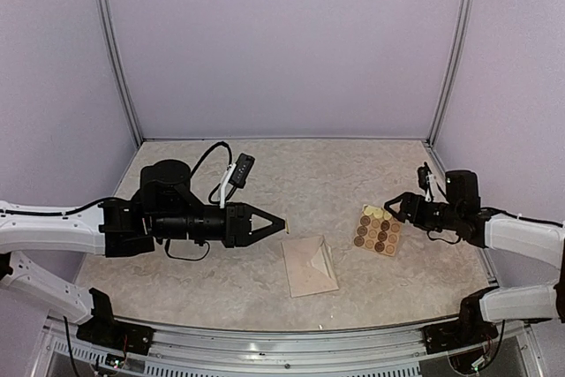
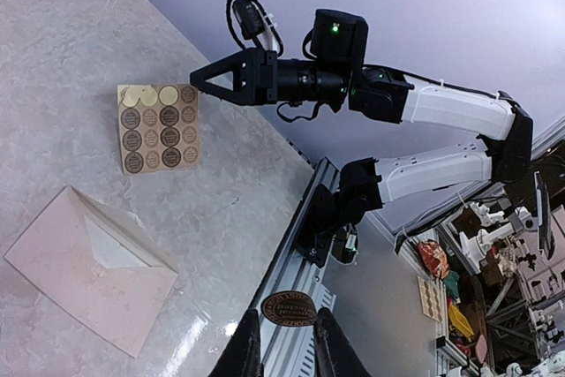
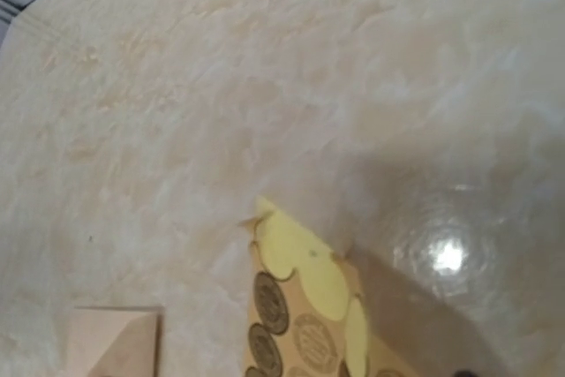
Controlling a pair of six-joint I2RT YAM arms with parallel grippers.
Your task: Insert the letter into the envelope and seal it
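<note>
Nearest the arm bases, the small pale tan paper envelope (image 1: 309, 267) lies flat on the marbled beige surface (image 1: 212, 293), its long axis running roughly near to far with a slight tilt. Its triangular flap stands partly open, and a whiter wedge shows beside it. No letter shows outside.

Just beyond and leftward, the left tool (image 1: 282, 225) hangs above the surface, pointing right, pinched on a round brown sticker (image 2: 288, 309). The envelope lies below and near-right of that tool, on the closer arm's side, so I judge a short descent onto the flap comes next.

Farther right lies the tan sheet of round brown stickers (image 1: 378, 232). The right tool (image 1: 391, 207) is just beside its far edge, and I cannot tell how its jaws stand.
</note>
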